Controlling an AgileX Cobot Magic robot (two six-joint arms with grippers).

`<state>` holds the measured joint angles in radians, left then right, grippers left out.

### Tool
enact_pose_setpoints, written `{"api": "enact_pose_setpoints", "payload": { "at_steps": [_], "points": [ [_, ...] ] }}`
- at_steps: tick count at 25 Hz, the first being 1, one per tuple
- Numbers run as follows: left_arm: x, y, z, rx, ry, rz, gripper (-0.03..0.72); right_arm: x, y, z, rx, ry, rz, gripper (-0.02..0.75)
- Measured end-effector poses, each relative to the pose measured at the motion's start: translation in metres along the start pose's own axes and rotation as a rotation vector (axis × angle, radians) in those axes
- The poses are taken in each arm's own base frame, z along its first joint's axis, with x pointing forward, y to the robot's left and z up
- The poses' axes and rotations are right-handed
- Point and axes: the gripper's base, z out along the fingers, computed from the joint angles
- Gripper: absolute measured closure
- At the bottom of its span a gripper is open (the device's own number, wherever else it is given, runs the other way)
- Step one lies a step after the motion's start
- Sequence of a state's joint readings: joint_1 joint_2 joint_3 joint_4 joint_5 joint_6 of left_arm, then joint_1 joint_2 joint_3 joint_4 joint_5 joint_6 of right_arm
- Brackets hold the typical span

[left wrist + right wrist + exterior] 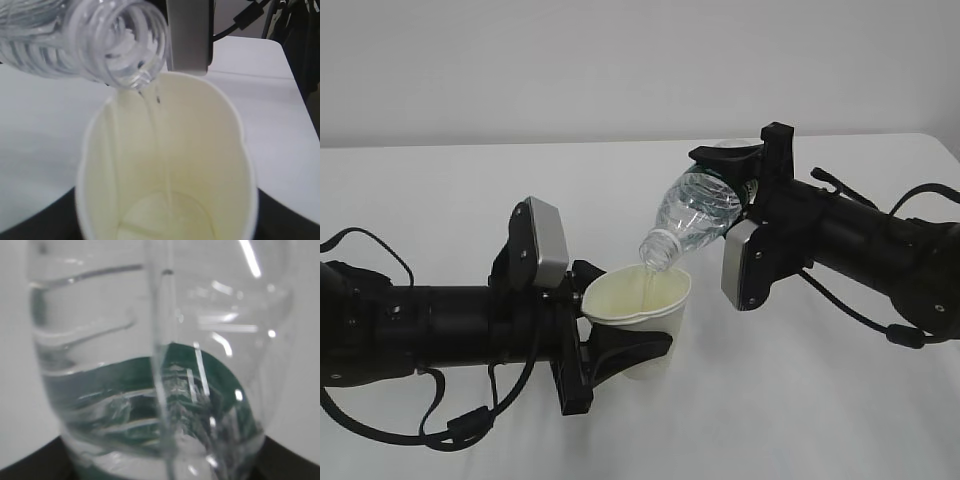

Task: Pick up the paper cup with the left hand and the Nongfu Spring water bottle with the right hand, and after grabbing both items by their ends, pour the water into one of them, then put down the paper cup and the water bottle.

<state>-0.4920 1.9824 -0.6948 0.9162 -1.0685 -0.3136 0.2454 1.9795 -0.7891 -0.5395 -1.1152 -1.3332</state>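
My left gripper point(620, 320) is shut on the white paper cup point(655, 315), holding it upright just above the table. In the left wrist view the cup point(200, 150) fills the frame between the dark jaws. My right gripper point(735, 175) is shut on the base end of the Nongfu Spring water bottle point(698, 212). The bottle is tilted with its neck down over the cup's rim. A thin stream of water point(159, 145) runs from the bottle's open mouth point(120, 45) into the cup and pools at its bottom. The bottle's ribbed body and green label point(150, 375) fill the right wrist view.
The white table point(840, 400) spreads under both arms, with a pale wall behind. Black cables point(440, 430) loop beneath the left arm, and others trail beside the right arm. The right arm's grey plate point(187, 35) hangs to the right of the cup.
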Motion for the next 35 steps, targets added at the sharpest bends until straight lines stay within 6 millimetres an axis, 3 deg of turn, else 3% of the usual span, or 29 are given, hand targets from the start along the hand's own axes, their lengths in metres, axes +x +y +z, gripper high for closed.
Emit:
{"api": "enact_pose_setpoints", "payload": {
  "at_steps": [35],
  "points": [
    [0.0,0.0,0.0,0.0,0.0,0.0,0.268,0.0,0.0,0.0,0.0,0.0,-0.022,0.318]
  ]
}}
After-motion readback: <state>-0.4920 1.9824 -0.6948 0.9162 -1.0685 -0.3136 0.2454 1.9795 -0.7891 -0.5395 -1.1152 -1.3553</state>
